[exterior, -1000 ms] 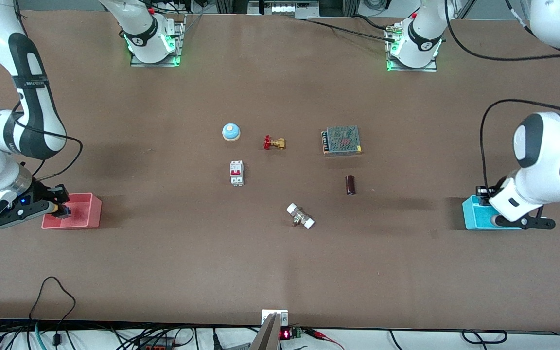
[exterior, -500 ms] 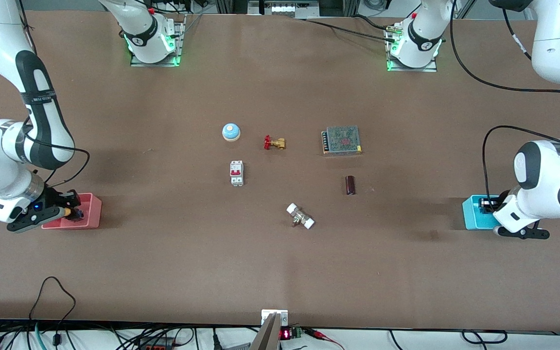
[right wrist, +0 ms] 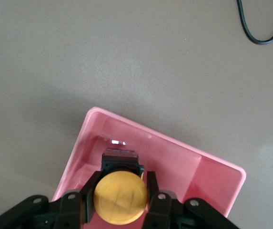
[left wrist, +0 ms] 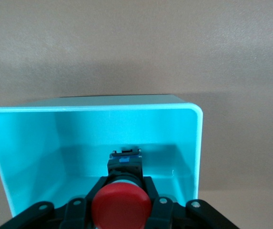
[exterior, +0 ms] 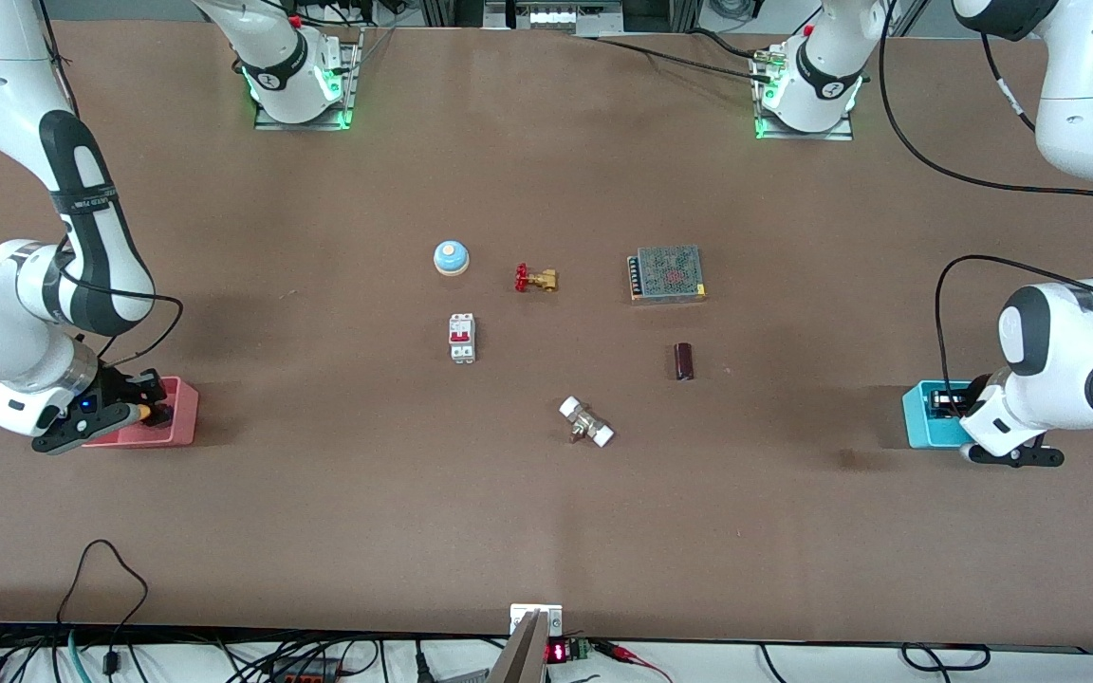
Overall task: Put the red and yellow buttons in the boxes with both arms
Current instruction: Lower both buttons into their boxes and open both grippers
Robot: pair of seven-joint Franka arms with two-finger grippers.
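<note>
Front view gives you the table (exterior: pixel 319 531) first, with both arms reaching out to its two ends. Your right arm (exterior: pixel 82 237) comes down over the pink-red box (exterior: pixel 181 417), which sits at its end of the table; your left arm (exterior: pixel 1068 360) bends over the cyan-blue box (exterior: pixel 918 417) at the other end.

Right wrist view shows you the right gripper (right wrist: pixel 121 195) clamped on the yellow button (right wrist: pixel 120 196), its black body pointing down into the pink-red box (right wrist: pixel 212 181). Left wrist view shows you the left gripper (left wrist: pixel 121 206) gripping the red button (left wrist: pixel 121 207) the same way, held over the inside of the cyan-blue box (left wrist: pixel 41 143).

Between the boxes, mid-table, you have a mesh-topped power supply (exterior: pixel 667 273), a white circuit breaker (exterior: pixel 462 338) with the blue-and-white dome bell (exterior: pixel 451 256) farther from the camera than it, a white-ended fitting (exterior: pixel 586 422), a brass valve (exterior: pixel 536 278) and a dark cylinder (exterior: pixel 684 360).
</note>
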